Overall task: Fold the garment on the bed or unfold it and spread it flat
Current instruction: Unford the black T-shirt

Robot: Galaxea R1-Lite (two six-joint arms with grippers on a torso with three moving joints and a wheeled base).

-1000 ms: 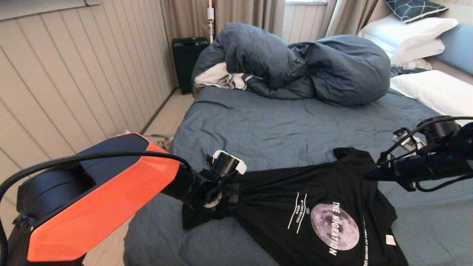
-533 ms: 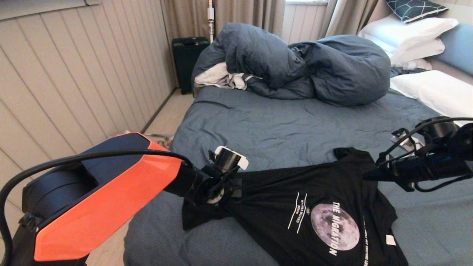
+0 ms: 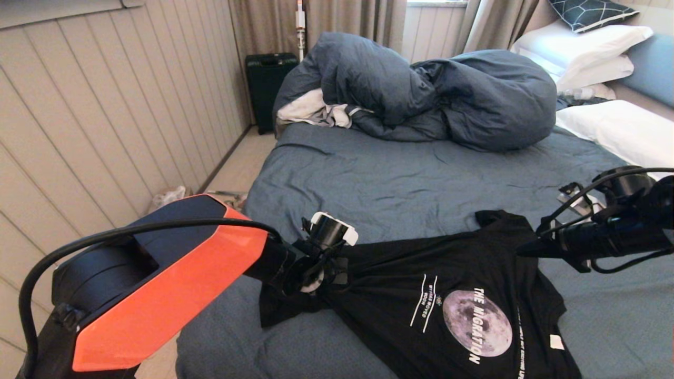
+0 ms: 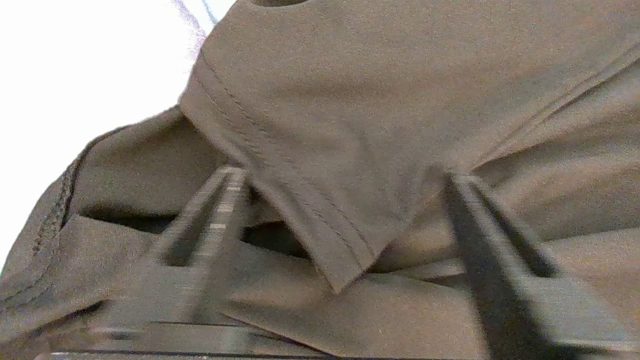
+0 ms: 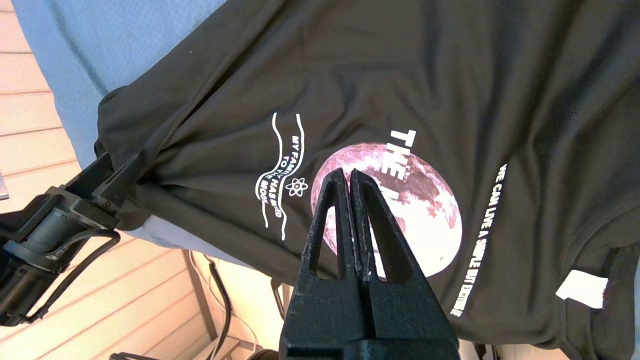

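Garment (image 3: 463, 295) hem bunched between spread left fingers (image 4: 210, 220) | right fingers (image 5: 345, 200) closed, empty | bed (image 3: 400, 179) beyond bare

Beige panelled wall (image 3: 105, 105) along the left side; pale plank floor (image 3: 237, 163) beside it. Tan curtains (image 3: 358, 21) at the far end, daylight at the window (image 3: 437, 2). Dark case (image 3: 268, 87), perhaps luggage, in the corner.

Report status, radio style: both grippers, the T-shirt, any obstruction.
Left gripper open, fingers astride bunched hem. Right gripper shut, empty, hovering above T-shirt. Shirt print-up on bed. Duvet heaped far off, no obstruction.
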